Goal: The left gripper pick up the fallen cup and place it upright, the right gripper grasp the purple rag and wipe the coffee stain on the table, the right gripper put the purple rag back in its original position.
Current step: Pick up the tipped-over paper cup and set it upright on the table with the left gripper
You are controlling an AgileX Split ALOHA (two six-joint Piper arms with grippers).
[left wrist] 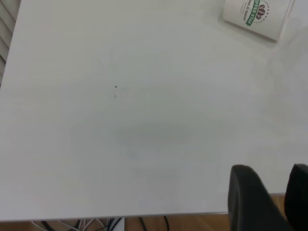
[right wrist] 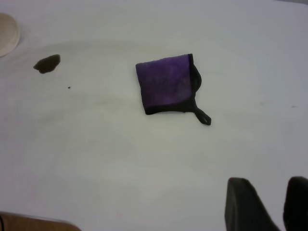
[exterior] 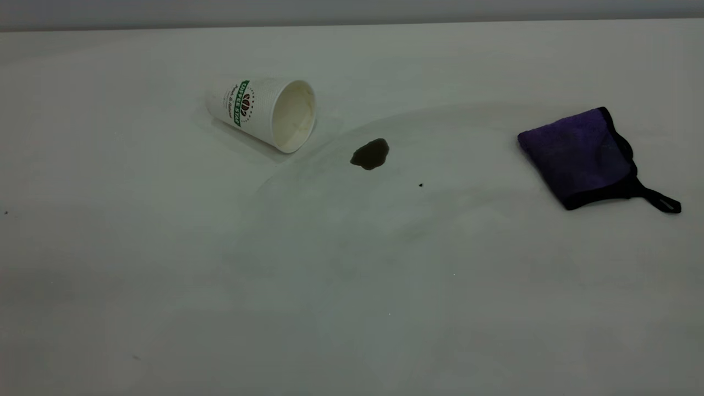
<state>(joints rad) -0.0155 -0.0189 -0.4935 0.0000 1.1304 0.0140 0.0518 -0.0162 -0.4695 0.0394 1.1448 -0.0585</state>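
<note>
— Cup [exterior: 263, 113] down on its side on the desk [exterior: 352, 286], mouth turned toward the stain [exterior: 370, 153] close by!
— And the rag [exterior: 577, 157]?
— Folded flat, well off to the right, loop trailing from one corner.
— Hands?
— Left hand [left wrist: 274, 185] hangs over the desk edge, fingers parted, gripping nothing, cup far off. Right hand [right wrist: 269, 195] hovers short of the rag, fingers apart too.
</note>
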